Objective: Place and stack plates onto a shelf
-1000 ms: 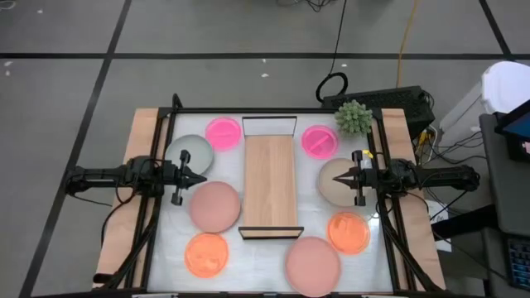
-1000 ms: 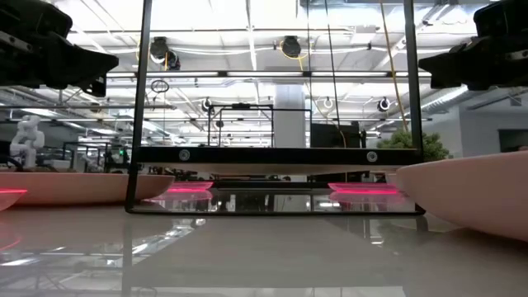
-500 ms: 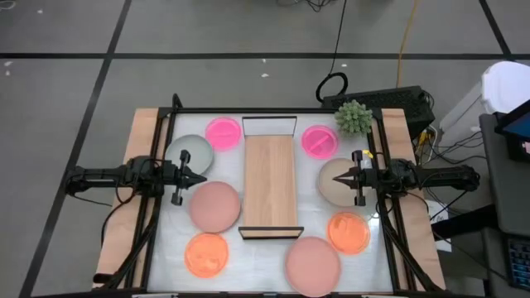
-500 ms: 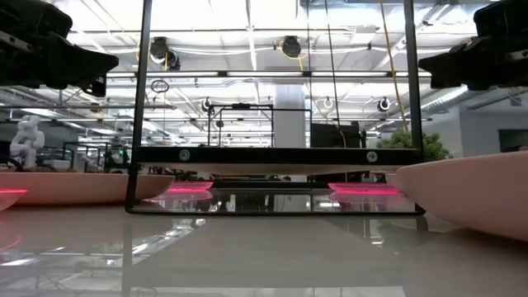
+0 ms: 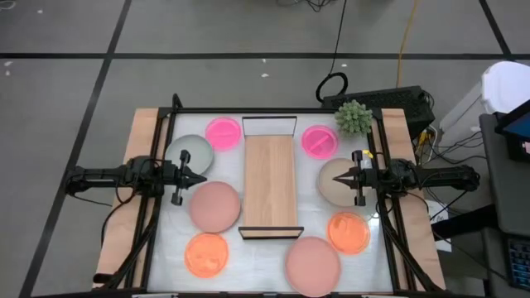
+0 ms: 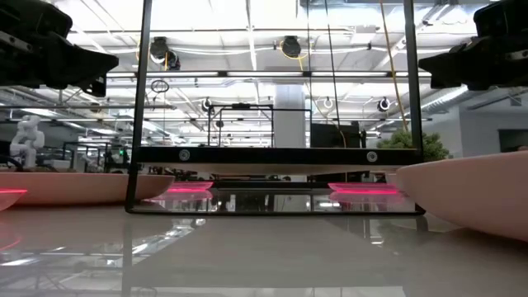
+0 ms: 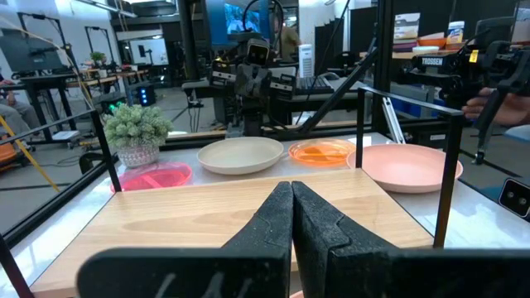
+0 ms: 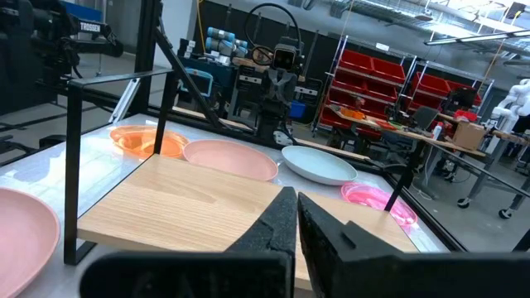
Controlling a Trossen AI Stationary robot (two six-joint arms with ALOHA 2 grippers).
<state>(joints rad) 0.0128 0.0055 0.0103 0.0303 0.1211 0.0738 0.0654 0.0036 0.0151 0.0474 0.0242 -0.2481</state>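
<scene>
Start of task: shelf (image 5: 270, 180) at frame centre bare, plates (image 5: 215, 206) all on table. Left gripper (image 5: 202, 177) and right gripper (image 5: 339, 178) closed, empty. Next: open, grasp nearest plate.

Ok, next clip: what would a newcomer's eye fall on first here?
Probably the long light-wood shelf board with thin black wire end frames, bare in the middle of the table, ringed by round plates: hot-pink plates at the far corners, translucent orange plates nearer the front. Next, the two dark arms facing each other across it, the left claw and the right claw both shut and holding nothing. A spiky green plant sits at the far right corner.
</scene>
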